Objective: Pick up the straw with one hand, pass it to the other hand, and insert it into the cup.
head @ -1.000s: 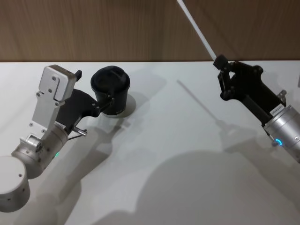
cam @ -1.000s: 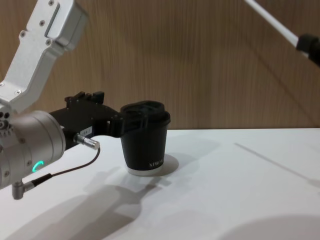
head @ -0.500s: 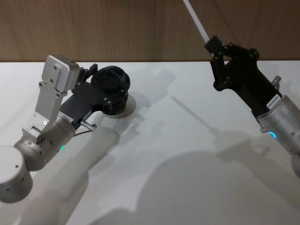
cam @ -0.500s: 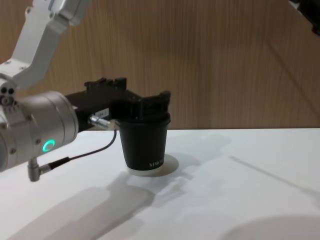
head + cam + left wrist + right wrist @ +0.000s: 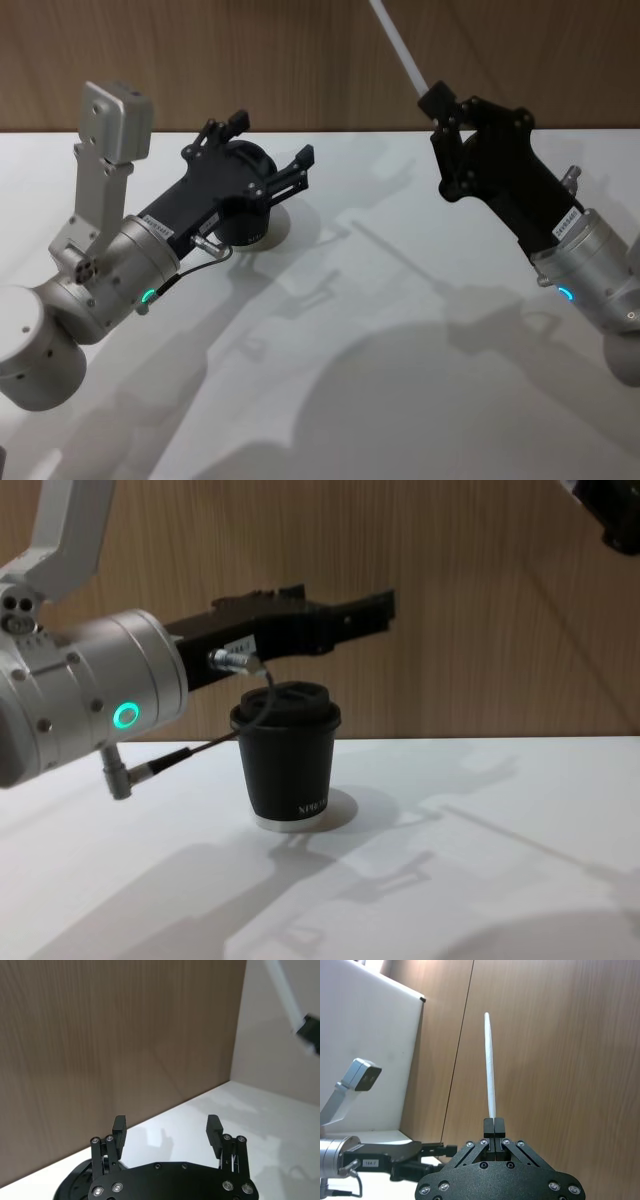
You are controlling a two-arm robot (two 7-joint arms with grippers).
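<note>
The black cup (image 5: pixel 290 765) with its domed lid stands upright on the white table (image 5: pixel 380 350); its lid (image 5: pixel 252 162) shows under my left arm. My left gripper (image 5: pixel 270 138) hovers above the cup, open, with nothing between its fingers (image 5: pixel 119 1125). It juts past the lid in the chest view, left gripper (image 5: pixel 365 608). My right gripper (image 5: pixel 436 100) is raised at the right, shut on the lower end of the white straw (image 5: pixel 398 45). The straw (image 5: pixel 490 1065) points up and away from the fingertips. The straw (image 5: pixel 286 992) also appears far off in the left wrist view.
A wood-panelled wall (image 5: pixel 200 60) runs behind the table. A thin dark cable (image 5: pixel 190 748) hangs from my left wrist beside the cup. Bare table (image 5: pixel 480 860) stretches to the right of the cup.
My left gripper has risen from beside the cup to above its lid, fingers spread. My right gripper has carried the straw leftward, closer to the cup.
</note>
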